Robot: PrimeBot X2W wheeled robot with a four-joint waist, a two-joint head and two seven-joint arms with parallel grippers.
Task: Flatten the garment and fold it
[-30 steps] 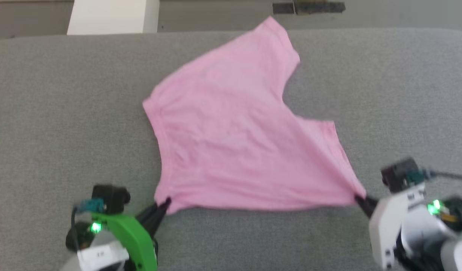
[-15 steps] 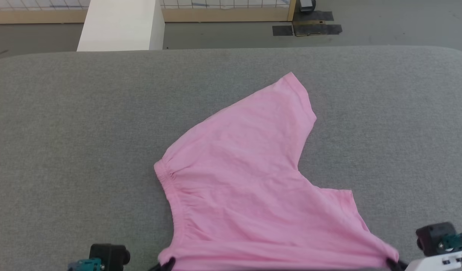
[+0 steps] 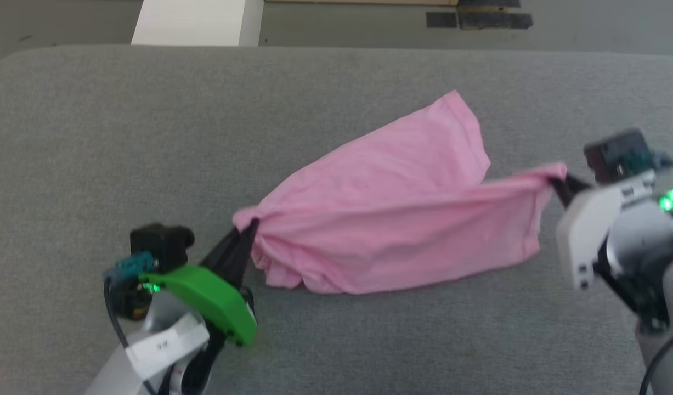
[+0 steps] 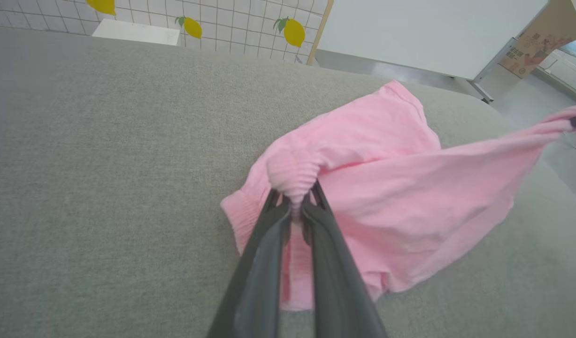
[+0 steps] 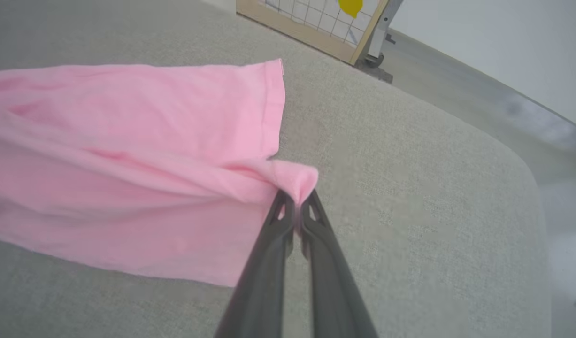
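The pink garment (image 3: 391,219) stretches across mid-frame over the grey bench (image 3: 95,137), its gathered left corner clamped in the left gripper (image 3: 252,226), its right corner pinched by the right gripper (image 3: 555,184).

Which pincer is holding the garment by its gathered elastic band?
The left pincer, pinching the ruffled band; the right pincer grips a smooth corner of the garment.

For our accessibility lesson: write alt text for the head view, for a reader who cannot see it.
A pink garment, partly lifted off a grey padded surface, is stretched between the left gripper, pinching its gathered band, and the right gripper, pinching the opposite corner.
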